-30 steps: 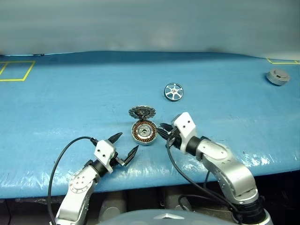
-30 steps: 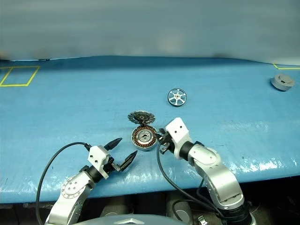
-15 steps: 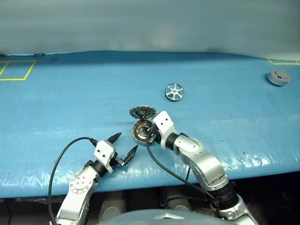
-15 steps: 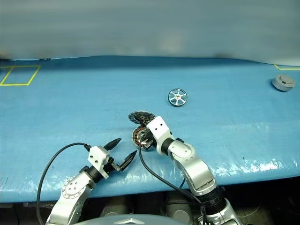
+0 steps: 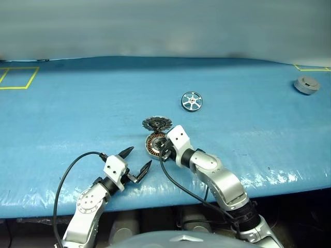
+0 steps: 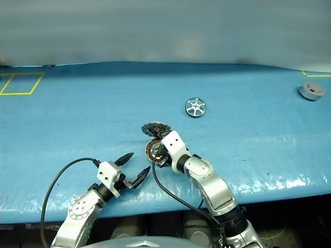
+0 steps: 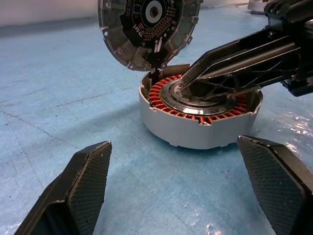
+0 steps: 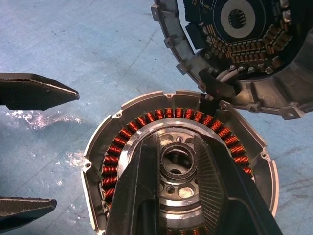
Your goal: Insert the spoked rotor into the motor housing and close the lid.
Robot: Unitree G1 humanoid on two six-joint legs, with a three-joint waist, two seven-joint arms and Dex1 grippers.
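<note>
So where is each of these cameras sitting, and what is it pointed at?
Left and right eye views: on the head, looking forward and down over the blue table; both arms show, the spoked rotor lying beyond them.
Left wrist view: on the left arm, looking along its open left pincer at the motor housing and the lid tilted behind.
Right wrist view: on the right arm, right pincer over the housing's centre.
Both wrist views share housing and lid.
</note>
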